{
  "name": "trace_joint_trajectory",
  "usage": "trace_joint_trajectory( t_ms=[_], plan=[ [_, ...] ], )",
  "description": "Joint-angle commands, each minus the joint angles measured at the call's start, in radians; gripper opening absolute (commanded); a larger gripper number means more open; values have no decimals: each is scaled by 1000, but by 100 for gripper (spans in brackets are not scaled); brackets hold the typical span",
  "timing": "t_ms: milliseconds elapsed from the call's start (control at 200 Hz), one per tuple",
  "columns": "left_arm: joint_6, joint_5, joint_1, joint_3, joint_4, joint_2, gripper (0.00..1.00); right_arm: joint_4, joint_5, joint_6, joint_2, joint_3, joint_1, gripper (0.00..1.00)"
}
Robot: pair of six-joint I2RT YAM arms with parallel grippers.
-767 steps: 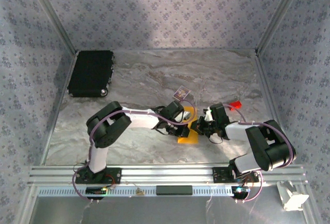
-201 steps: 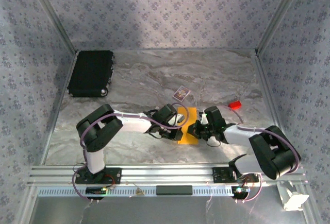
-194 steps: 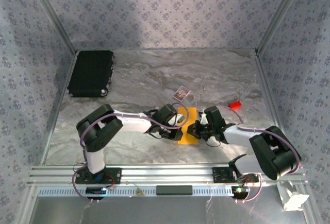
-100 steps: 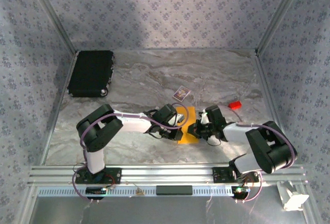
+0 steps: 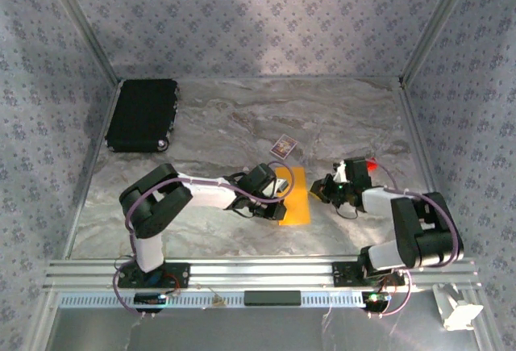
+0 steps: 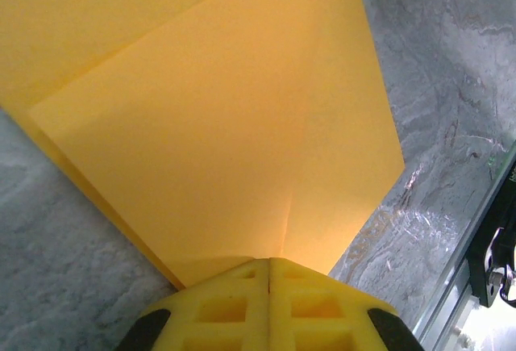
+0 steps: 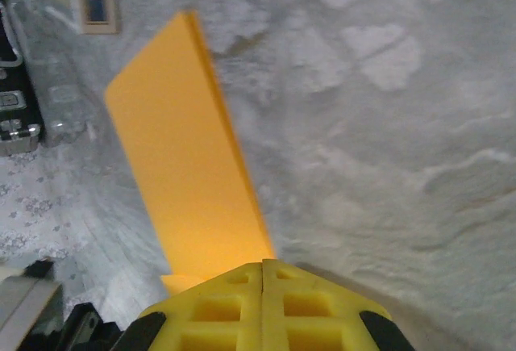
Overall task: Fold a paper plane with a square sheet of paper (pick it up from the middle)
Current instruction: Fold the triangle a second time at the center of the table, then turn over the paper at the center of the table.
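Closed left fingers (image 6: 226, 311) and closed right fingers (image 7: 218, 311) each hide the folded paper's (image 5: 295, 202) near edge.

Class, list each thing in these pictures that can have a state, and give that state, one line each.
square sheet of paper: folded into a narrow layered shape, lying flat.
left gripper: shut, tips against the paper.
right gripper: shut, nothing held.
black case: closed, lying flat.
small card: lying flat.
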Motion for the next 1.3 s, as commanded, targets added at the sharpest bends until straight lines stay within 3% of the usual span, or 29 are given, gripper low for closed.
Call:
trace_joint_trajectory(
  t_ms=[0, 155, 325, 815, 1294],
  plan=[
    [-5, -56, -15, -6, -123, -29, 9, -115, 34, -36, -123, 0, 32, 2],
    [6, -95, -11, 75, -182, -92, 21, -303, 105, -74, -246, -11, 72, 6],
    [42, -108, 16, 139, -199, -94, 26, -353, 91, -21, -331, -52, 92, 13],
    [92, -67, 61, 185, -216, 61, 17, -396, 183, 152, -404, -72, 265, 28],
    [53, -62, 58, 46, -156, 39, 12, -417, 249, 187, -329, -40, 359, 38]
  ],
)
